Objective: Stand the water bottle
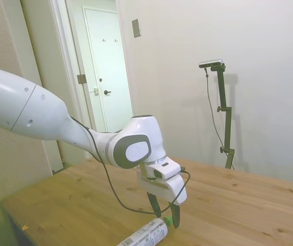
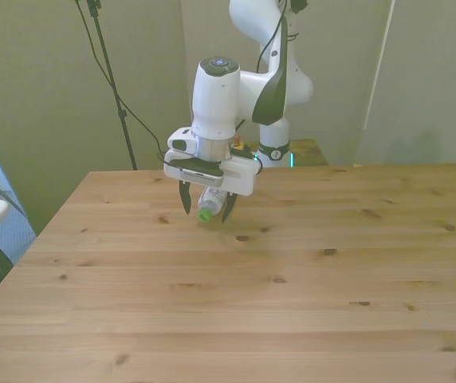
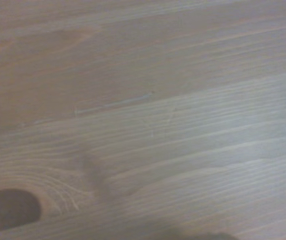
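Looking down the side view, I see the water bottle (image 1: pixel 147 233) lying on its side on the wooden table (image 1: pixel 249 205), green cap between the spread fingers of my gripper (image 1: pixel 166 214), which are not pinching it.

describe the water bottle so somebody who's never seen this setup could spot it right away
Start at the wooden table and follow the white arm down to its gripper, whose dark fingers stand open. The water bottle lies on its side on the wood right there, its cap end between them. It is the only loose object on the table: clear plastic, a white label with dark print, and a green cap.
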Robot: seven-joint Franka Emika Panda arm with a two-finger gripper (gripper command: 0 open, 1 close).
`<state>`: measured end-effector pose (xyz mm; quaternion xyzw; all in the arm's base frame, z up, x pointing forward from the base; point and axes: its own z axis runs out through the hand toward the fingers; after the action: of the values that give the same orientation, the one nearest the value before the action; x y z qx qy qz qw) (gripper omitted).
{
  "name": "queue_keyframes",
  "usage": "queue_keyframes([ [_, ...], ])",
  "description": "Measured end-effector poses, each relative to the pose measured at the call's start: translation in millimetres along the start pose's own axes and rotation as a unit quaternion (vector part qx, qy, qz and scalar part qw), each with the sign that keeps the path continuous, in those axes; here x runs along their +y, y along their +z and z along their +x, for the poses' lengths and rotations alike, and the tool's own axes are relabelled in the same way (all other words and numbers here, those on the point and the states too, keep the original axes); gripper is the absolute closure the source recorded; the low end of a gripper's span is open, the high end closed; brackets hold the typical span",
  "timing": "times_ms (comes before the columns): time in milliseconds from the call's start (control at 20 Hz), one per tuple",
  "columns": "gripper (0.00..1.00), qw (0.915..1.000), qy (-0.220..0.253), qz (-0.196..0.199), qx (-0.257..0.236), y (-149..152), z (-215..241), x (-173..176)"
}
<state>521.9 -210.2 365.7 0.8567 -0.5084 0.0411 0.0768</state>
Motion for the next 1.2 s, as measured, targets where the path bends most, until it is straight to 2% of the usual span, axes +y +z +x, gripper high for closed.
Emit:
queue_keyframes([
  [1200, 1.00, 0.9999, 0.007, -0.007, -0.004, 12, 5, 8],
])
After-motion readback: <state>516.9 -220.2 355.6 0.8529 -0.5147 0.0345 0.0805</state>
